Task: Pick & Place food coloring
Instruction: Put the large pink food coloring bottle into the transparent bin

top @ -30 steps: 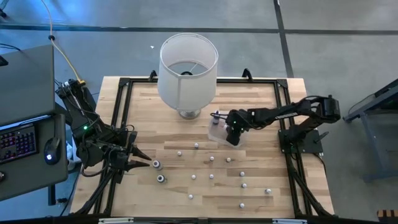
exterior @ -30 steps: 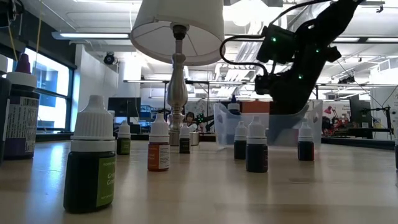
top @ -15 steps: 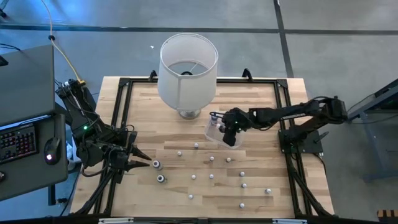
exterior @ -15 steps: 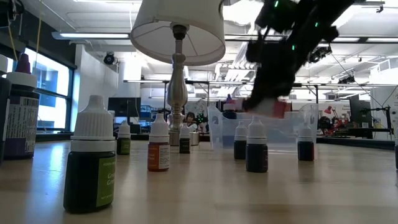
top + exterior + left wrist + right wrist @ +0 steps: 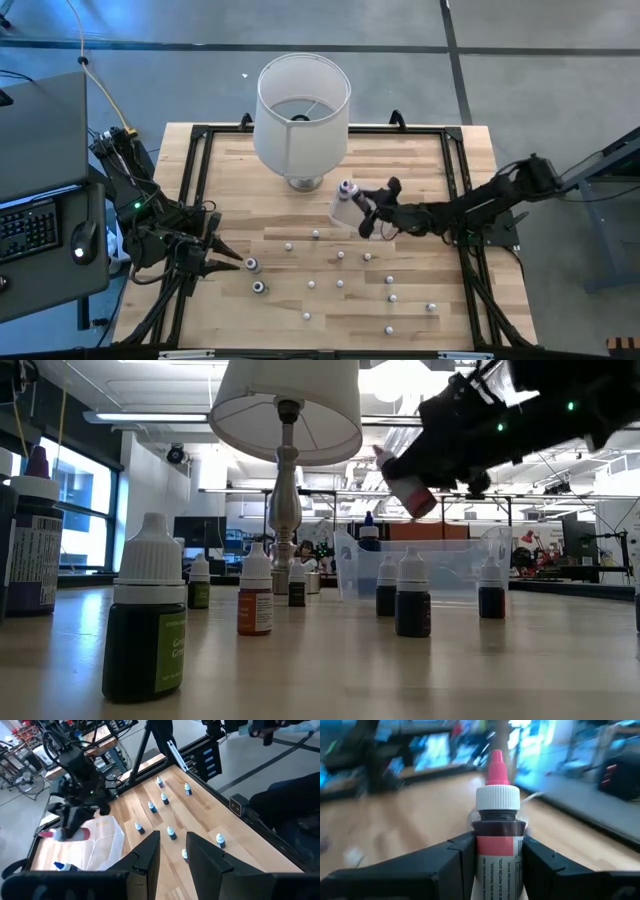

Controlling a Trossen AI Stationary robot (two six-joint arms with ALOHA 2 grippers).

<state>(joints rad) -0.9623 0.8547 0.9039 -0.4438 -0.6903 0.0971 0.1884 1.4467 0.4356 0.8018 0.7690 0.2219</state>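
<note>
My right gripper (image 5: pixel 362 205) reaches in from the table's right, shut on a food coloring bottle (image 5: pixel 497 815) with a dark body, red-and-white label, white collar and pink tip. It hangs over the clear plastic tub (image 5: pixel 342 213), beside the lamp's foot. A blue-tipped bottle (image 5: pixel 369 532) stands inside the tub. Several more small white-capped bottles (image 5: pixel 340 284) stand upright on the wood nearer the front. My left gripper (image 5: pixel 230 258) waits at the table's left, open, with nothing between its fingers (image 5: pixel 145 855). My right gripper pinches the bottle's labelled body (image 5: pixel 496 851) between its two fingers, just below the white collar. The fingers come nearly level from the table's right and lie along the bottle, cap past their tips. The bottle (image 5: pixel 405 485) is lifted clear, slanting, tip up and leftward.
A white lampshade on a metal stem (image 5: pixel 303 110) stands at the far middle, close to the tub. Two bottles (image 5: pixel 255 275) stand just in front of my left gripper. A black frame (image 5: pixel 455 150) borders the table. A keyboard and mouse (image 5: pixel 40 230) lie off to the left.
My right gripper, which pointed down into the tub, has risen and tipped to nearly level, swinging toward the table's left edge. It has brought the pink-tipped bottle up out of the tub. The tub has slid slightly leftward.
</note>
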